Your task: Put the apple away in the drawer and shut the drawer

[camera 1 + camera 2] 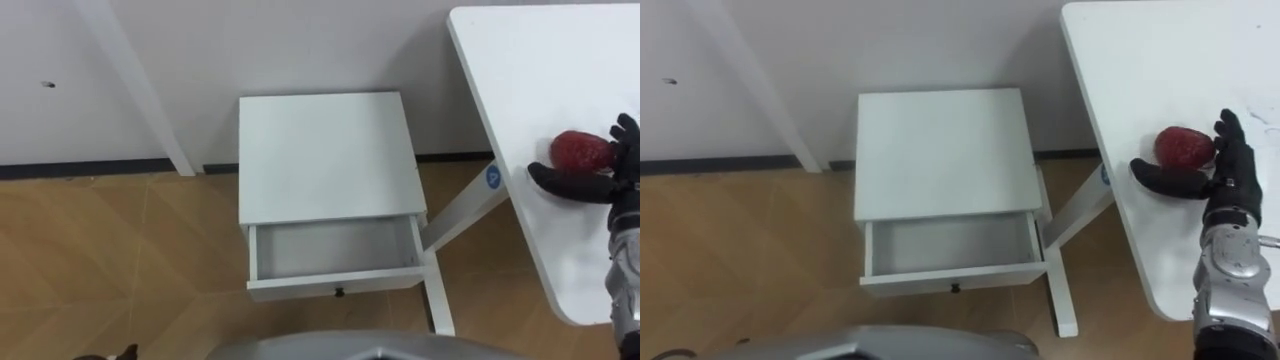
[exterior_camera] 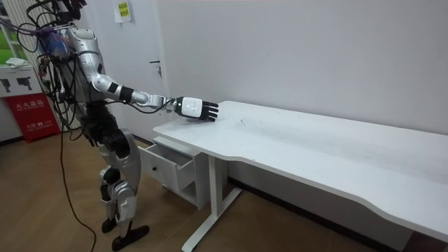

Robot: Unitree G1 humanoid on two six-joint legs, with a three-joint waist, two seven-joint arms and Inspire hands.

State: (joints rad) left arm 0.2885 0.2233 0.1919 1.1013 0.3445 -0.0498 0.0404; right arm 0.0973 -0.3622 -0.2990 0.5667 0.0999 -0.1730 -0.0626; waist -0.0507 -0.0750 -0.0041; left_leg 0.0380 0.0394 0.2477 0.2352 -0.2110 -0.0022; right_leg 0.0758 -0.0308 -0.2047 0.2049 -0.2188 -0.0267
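1. The apple (image 1: 1183, 147) is red and lies on the white tabletop (image 1: 1140, 70), near the edge that faces the small white cabinet (image 1: 940, 150).
2. It looks slightly wider than it is deep. Its longer axis runs roughly across the eye views, from the robot's left to its right. The views are too coarse to show which way its stem end points.
3. The right hand (image 1: 1232, 190) rests on the tabletop with the apple in the crook between thumb and fingers.
4. The thumb stretches out straight along the apple's near side, and the fingers (image 1: 1228, 130) stand fairly straight along its right side. The hand is spread wide and not closed round the fruit. The thumb seems to touch the apple or lie just beside it.
5. The drawer (image 1: 955, 277) of the cabinet is pulled out toward the robot, and its pale inside shows below the cabinet top.
6. A dark shape at the bottom edge of the left eye view may be the left hand (image 1: 118, 353). I cannot tell whether it is open or closed.
7. In the room view the robot stands upright in front of the cabinet at the table's end, its right arm reaching out over the tabletop.
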